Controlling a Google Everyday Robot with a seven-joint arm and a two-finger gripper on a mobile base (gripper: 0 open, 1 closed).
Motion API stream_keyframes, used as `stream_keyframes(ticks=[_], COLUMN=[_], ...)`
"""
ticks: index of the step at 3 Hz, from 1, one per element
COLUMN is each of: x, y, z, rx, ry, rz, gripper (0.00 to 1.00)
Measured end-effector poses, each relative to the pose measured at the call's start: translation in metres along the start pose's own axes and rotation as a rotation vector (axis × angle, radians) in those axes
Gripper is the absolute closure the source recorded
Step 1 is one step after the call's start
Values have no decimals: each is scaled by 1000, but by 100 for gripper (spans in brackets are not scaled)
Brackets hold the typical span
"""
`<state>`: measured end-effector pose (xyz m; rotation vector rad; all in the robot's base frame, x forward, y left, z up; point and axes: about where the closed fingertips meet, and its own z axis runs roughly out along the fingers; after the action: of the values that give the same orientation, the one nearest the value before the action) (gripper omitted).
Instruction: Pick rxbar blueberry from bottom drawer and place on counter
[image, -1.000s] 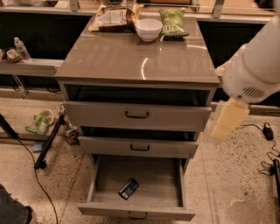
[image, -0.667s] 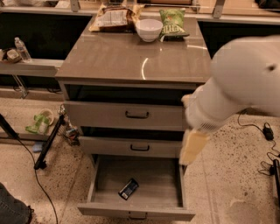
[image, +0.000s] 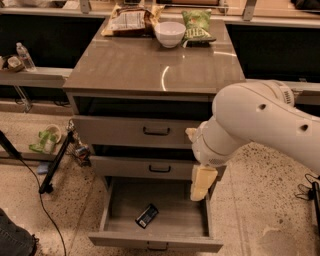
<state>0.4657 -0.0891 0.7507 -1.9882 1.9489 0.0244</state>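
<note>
closest in, the bottom drawer (image: 175, 212) stands pulled open with the rxbar blueberry (image: 146, 215) lying flat near the middle of its floor. just behind, the gripper (image: 202, 182) hangs over the drawer's right rear corner, apart from the bar, fully open. farther back, the counter (image: 150, 70) holds a bowl (image: 170, 33), a green chip bag (image: 196, 26) and a tan snack bag (image: 129, 21).

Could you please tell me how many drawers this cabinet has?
3: the top drawer under the counter, the middle drawer below it, and the bottom drawer pulled open, holding the rxbar blueberry. The pincer hangs over its right side.
</note>
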Motion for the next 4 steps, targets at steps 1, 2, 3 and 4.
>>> stream_keyframes(ticks=[1, 2, 3, 4], x=[4, 17, 23, 22], y=[3, 17, 21, 22], z=[12, 62, 122, 185], rx=[-10, -42, -61, -61], ry=[-12, -84, -159, -186], rz=[29, 34, -75, -224], gripper=[0, 0, 0, 0])
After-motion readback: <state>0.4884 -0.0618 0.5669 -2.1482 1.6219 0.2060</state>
